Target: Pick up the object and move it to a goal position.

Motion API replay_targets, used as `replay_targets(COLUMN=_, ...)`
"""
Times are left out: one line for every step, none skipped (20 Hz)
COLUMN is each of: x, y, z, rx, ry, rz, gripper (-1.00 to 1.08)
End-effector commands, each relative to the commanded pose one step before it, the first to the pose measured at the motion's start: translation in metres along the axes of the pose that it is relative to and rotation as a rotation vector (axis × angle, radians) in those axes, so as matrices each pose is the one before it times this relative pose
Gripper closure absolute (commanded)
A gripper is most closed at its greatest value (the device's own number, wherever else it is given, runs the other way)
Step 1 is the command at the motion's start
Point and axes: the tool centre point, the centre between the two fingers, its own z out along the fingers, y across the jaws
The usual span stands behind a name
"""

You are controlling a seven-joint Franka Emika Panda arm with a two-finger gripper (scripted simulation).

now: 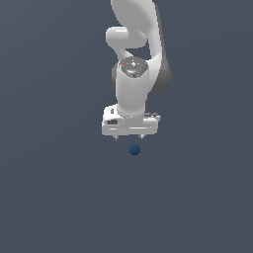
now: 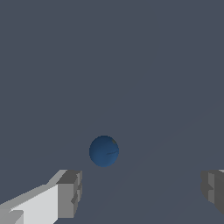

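Note:
The object, a small dark blue ball (image 1: 134,149), rests on the flat grey ground just below the white gripper (image 1: 129,138) in the exterior view. In the wrist view the ball (image 2: 104,151) lies ahead of the gap between the two grey fingertips (image 2: 70,193), nearer to one of them, and touches neither. The gripper (image 2: 142,192) is open wide, with nothing between its fingers. Only short stubs of the fingers show under the white hand in the exterior view.
The white arm (image 1: 136,59) rises from the hand to the top of the exterior view. Plain dark grey ground (image 1: 59,197) surrounds the ball on all sides. No goal marker shows.

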Motion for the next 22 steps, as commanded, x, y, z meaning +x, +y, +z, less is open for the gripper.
replay_targets(x=-0.00038, y=-0.00054, z=0.00221, rx=0.00026, ry=-0.00112, rz=-0.00573, gripper=-0.92)
replay_targets(x=-0.00031, y=-0.00074, z=0.00194, rx=0.00037, ry=-0.00073, rz=-0.00584, gripper=-0.92)
replay_targets(x=-0.00042, y=-0.00091, z=0.00251, rx=0.00050, ry=-0.00099, rz=-0.00739, gripper=-0.92)
replay_targets(x=-0.00054, y=-0.00104, z=0.00307, rx=0.00063, ry=-0.00124, rz=-0.00890, gripper=-0.92)
replay_targets(x=-0.00065, y=-0.00123, z=0.00362, rx=0.00078, ry=-0.00147, rz=-0.01048, gripper=-0.92)
replay_targets(x=-0.00076, y=-0.00141, z=0.00416, rx=0.00093, ry=-0.00168, rz=-0.01200, gripper=-0.92)
replay_targets(x=-0.00087, y=-0.00162, z=0.00467, rx=0.00110, ry=-0.00187, rz=-0.01358, gripper=-0.92)
replay_targets(x=-0.00098, y=-0.00186, z=0.00523, rx=0.00129, ry=-0.00206, rz=-0.01528, gripper=-0.92)
replay_targets(x=-0.00109, y=-0.00210, z=0.00576, rx=0.00150, ry=-0.00224, rz=-0.01693, gripper=-0.92)
replay_targets(x=-0.00122, y=-0.00233, z=0.00630, rx=0.00173, ry=-0.00243, rz=-0.01852, gripper=-0.92)
replay_targets(x=-0.00136, y=-0.00256, z=0.00684, rx=0.00199, ry=-0.00261, rz=-0.02014, gripper=-0.92)
replay_targets(x=-0.00143, y=-0.00269, z=0.00706, rx=0.00218, ry=-0.00266, rz=-0.02085, gripper=-0.92)
replay_targets(x=-0.00133, y=-0.00254, z=0.00651, rx=0.00212, ry=-0.00241, rz=-0.01930, gripper=-0.92)
replay_targets(x=-0.00123, y=-0.00235, z=0.00593, rx=0.00202, ry=-0.00216, rz=-0.01761, gripper=-0.92)
replay_targets(x=-0.00112, y=-0.00216, z=0.00535, rx=0.00190, ry=-0.00192, rz=-0.01593, gripper=-0.92)
replay_targets(x=-0.00101, y=-0.00196, z=0.00477, rx=0.00175, ry=-0.00169, rz=-0.01425, gripper=-0.92)
replay_targets(x=-0.00089, y=-0.00174, z=0.00420, rx=0.00159, ry=-0.00146, rz=-0.01256, gripper=-0.92)
replay_targets(x=-0.00078, y=-0.00153, z=0.00363, rx=0.00141, ry=-0.00125, rz=-0.01089, gripper=-0.92)
replay_targets(x=-0.00066, y=-0.00130, z=0.00307, rx=0.00122, ry=-0.00104, rz=-0.00920, gripper=-0.92)
replay_targets(x=-0.00054, y=-0.00107, z=0.00250, rx=0.00101, ry=-0.00084, rz=-0.00753, gripper=-0.92)
replay_targets(x=-0.00042, y=-0.00084, z=0.00194, rx=0.00080, ry=-0.00065, rz=-0.00585, gripper=-0.92)
replay_targets(x=-0.00030, y=-0.00061, z=0.00139, rx=0.00058, ry=-0.00046, rz=-0.00419, gripper=-0.92)
